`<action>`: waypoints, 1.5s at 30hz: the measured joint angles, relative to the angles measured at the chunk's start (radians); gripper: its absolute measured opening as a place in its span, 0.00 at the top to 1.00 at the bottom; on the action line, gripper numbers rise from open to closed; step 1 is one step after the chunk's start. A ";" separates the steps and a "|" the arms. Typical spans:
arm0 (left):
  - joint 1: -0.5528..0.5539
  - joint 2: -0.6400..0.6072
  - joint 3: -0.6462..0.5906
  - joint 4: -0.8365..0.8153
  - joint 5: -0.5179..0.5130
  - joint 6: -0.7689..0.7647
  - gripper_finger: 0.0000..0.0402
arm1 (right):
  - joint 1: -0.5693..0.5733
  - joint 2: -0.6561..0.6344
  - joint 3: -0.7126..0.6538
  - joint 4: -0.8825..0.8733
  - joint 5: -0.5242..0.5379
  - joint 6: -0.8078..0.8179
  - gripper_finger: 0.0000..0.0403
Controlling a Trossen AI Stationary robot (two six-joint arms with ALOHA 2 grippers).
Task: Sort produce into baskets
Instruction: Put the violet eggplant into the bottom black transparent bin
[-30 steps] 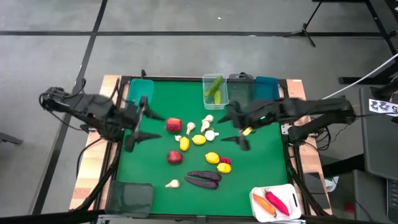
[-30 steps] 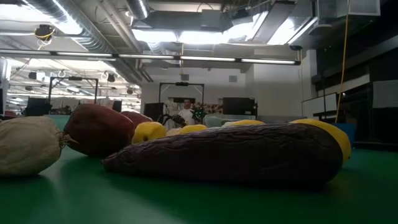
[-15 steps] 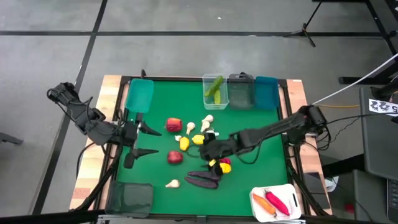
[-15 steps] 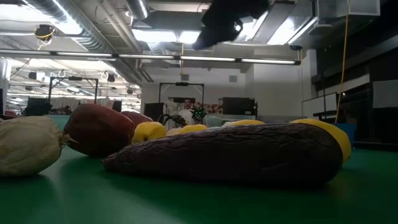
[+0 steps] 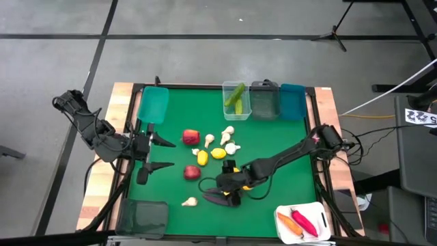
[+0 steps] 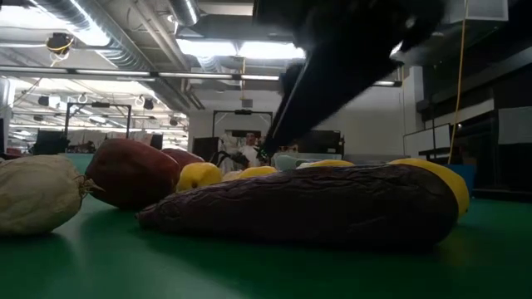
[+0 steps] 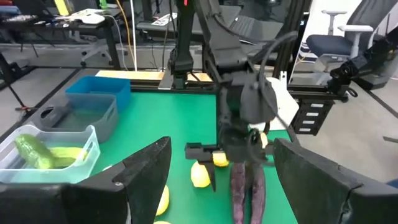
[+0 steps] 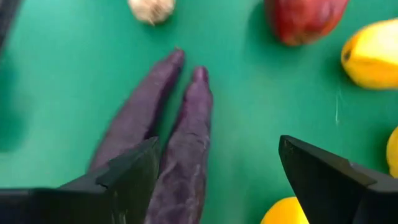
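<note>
Two dark purple eggplants (image 8: 180, 149) lie side by side on the green table near its front edge; they also show in the high view (image 5: 222, 197). My right gripper (image 5: 229, 186) is open just above them and touches nothing; in its wrist view (image 8: 217, 146) one finger stands over the left eggplant and the other beyond the right one. My left gripper (image 5: 159, 154) is open and empty near the table's left edge. Two red apples (image 5: 191, 137), lemons (image 5: 218, 153) and garlic bulbs (image 5: 232, 147) lie loose mid-table.
At the far edge stand a teal bin (image 5: 153, 104), a clear bin (image 5: 227, 109) holding cucumbers (image 5: 236, 98), a dark grey bin (image 5: 265, 102) and another teal bin (image 5: 292, 101). At the near edge stand a dark grey bin (image 5: 147, 215) and a white bin (image 5: 308, 213) holding a carrot and a red pepper.
My right gripper has swung from the table's far right toward the near edge and the left, and has come down over the two eggplants, staying open. My left gripper has drawn back a little toward the near left. The produce has not moved.
</note>
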 joint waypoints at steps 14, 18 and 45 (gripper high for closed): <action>0.000 0.000 0.000 -0.074 -0.002 -0.082 0.31 | -0.007 0.110 0.002 0.005 -0.009 0.052 0.22; 0.000 0.000 0.000 -0.073 -0.009 -0.086 0.31 | -0.006 0.109 0.002 -0.002 0.008 0.063 0.36; 0.001 -0.080 0.000 -0.063 -0.092 -0.092 0.31 | -0.046 0.112 0.320 0.160 0.114 -0.199 0.70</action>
